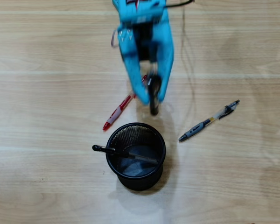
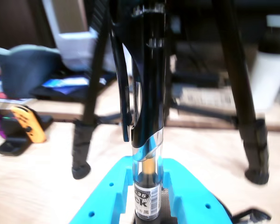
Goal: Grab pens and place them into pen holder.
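A black pen (image 2: pixel 147 116) is clamped upright in the hand (image 1: pixel 151 91), just above and behind the pen holder (image 1: pixel 136 156). It should be carried over the rim's centre and lowered before being released.

Bright, even light on my desk (image 1: pixel 46 186); soft shadow beside the pen holder (image 1: pixel 136 156). My gripper (image 1: pixel 150 93) smears with motion blur, probably; wrist view's background is unfocused.

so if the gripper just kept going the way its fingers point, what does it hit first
Probably the rim of the black mesh pen holder, which lies just ahead of the gripper in the overhead view. The black pen it holds would touch first. Height is unclear, so it might pass above.
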Robot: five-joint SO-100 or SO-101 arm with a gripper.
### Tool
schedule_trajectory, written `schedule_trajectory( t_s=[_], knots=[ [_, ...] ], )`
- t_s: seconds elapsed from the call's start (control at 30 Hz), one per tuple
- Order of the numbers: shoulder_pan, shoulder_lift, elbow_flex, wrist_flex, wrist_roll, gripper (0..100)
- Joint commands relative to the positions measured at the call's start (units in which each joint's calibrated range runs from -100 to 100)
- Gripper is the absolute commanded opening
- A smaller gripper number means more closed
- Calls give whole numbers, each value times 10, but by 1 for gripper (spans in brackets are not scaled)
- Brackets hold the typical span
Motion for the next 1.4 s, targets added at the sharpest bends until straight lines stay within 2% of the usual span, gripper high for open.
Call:
schedule_trajectory(
  t_s=[0.0,0.17,0.47,0.63,0.83,1.07,1.27,1.37],
  knots=[
    [24,61,-38,-62,-24,2],
    [48,162,-121,-109,-34,2],
    [45,258,-233,-107,-38,3],
    [34,258,-227,-108,-38,16],
    [28,254,-233,-108,-37,17],
    [-8,171,-180,-101,-32,16],
    [-45,68,-32,-100,21,2],
    [-69,28,37,-91,37,3]
  ],
)
